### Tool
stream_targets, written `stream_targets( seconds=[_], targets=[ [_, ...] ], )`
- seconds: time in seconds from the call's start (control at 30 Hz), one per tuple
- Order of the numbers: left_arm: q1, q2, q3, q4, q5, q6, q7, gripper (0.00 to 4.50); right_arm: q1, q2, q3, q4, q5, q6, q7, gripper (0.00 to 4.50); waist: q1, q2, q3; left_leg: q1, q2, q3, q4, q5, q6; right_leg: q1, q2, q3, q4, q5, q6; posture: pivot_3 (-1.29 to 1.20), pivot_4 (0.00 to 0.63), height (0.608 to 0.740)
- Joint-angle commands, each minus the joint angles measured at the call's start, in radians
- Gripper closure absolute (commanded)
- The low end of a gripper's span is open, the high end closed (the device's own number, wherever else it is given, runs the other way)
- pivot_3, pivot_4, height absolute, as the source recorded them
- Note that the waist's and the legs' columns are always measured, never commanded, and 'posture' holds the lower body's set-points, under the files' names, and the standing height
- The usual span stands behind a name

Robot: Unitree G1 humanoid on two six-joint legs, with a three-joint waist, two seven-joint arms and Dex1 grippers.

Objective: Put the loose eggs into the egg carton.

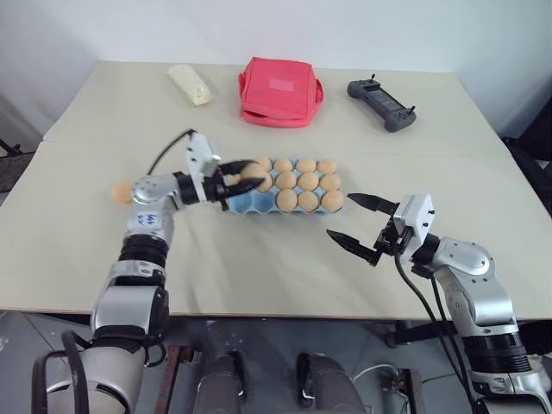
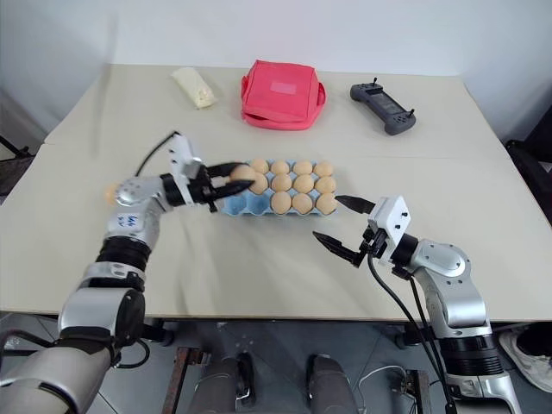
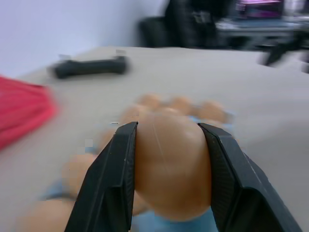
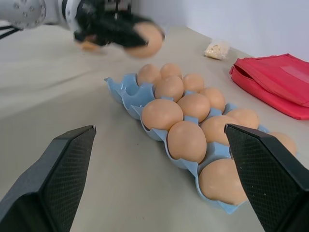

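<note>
Pale and broad, the table sits against a white wall, and all the action is at its middle. Left tool is clamped on an egg, fingers pinching it from both sides, and it's holding that egg level, right over the near-left end of the egg carton. That makes sense: the empty blue cups sit directly below and just beyond its fingertips, so this looks like the carry into placement. In the left wrist view the held egg bulges between the two black pads, gripped around its waist, which should keep it from squirting out.

Further along from the left tool, the carton is nearly packed, with tan eggs filling the cups out toward its far end. Behind the left arm's wrist, another loose egg waits on the table, so I'd say at least one more trip is due.

Right tool hangs with its fingers spread wide and nothing between them, just off the carton's other end and apart from it, likely parked out of the way while the left arm works.

Beyond the carton sit a red bag, a cream packet and a black controller, none of them in play.

Next call, in my judgement: lower gently into an empty cup, then release.
</note>
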Motion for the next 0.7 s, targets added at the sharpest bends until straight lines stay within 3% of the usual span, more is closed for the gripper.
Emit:
stream_targets(
  seconds=[0.03, 0.17, 0.37, 0.43, 0.6, 0.7],
  targets=[
    [-0.013, -0.001, -0.033, -0.003, 0.032, -0.031, 0.014, 2.90, 0.003, -0.007, -0.031, -0.060, 0.020, 0.001, -0.015, 0.00, -0.004, 0.000, 0.000, 0.000, 0.000, 0.000, 0.000, 0.000, 0.000, 0.000, 0.000, 0.000, 0.000, 0.000, 0.000, 0.00, 0.150, 0.740],
    [-0.025, 0.005, -0.064, 0.060, 0.077, -0.040, 0.053, 2.90, 0.008, -0.005, -0.033, -0.078, 0.019, 0.008, -0.028, 0.00, -0.004, 0.000, 0.000, 0.001, 0.000, -0.008, 0.000, 0.000, 0.000, 0.000, 0.000, 0.000, 0.001, 0.000, 0.000, 0.00, 0.150, 0.740],
    [-0.031, 0.021, -0.057, 0.094, 0.098, -0.082, 0.111, 1.03, 0.017, -0.008, -0.036, -0.098, 0.022, 0.018, -0.044, 0.00, 0.000, 0.000, 0.000, 0.000, 0.000, -0.009, 0.000, 0.001, 0.002, 0.000, 0.000, 0.000, 0.000, 0.000, 0.000, 0.00, 0.150, 0.740],
    [-0.026, 0.037, -0.047, 0.081, 0.093, -0.088, 0.122, 1.03, 0.018, -0.011, -0.036, -0.106, 0.024, 0.024, -0.045, 0.00, 0.000, 0.000, 0.000, 0.000, 0.000, -0.009, 0.000, 0.001, 0.003, 0.000, 0.000, 0.000, 0.000, 0.000, 0.000, 0.00, 0.150, 0.740],
    [0.110, 0.108, 0.003, -0.197, -0.027, 0.007, 0.027, 1.03, -0.004, -0.017, -0.025, -0.097, 0.035, 0.036, -0.020, 0.00, -0.007, 0.000, 0.000, 0.000, 0.000, -0.009, -0.001, 0.000, 0.001, 0.000, 0.000, 0.000, 0.000, 0.000, 0.000, 0.00, 0.150, 0.740],
    [0.259, 0.179, 0.064, -0.406, -0.089, 0.109, 0.060, 0.49, -0.024, -0.017, -0.013, -0.082, 0.042, 0.038, 0.010, 0.00, -0.017, 0.001, 0.000, 0.001, 0.001, -0.009, -0.002, 0.001, 0.003, 0.000, 0.001, 0.001, 0.000, 0.000, -0.001, 0.00, 0.150, 0.740]
  ],
)
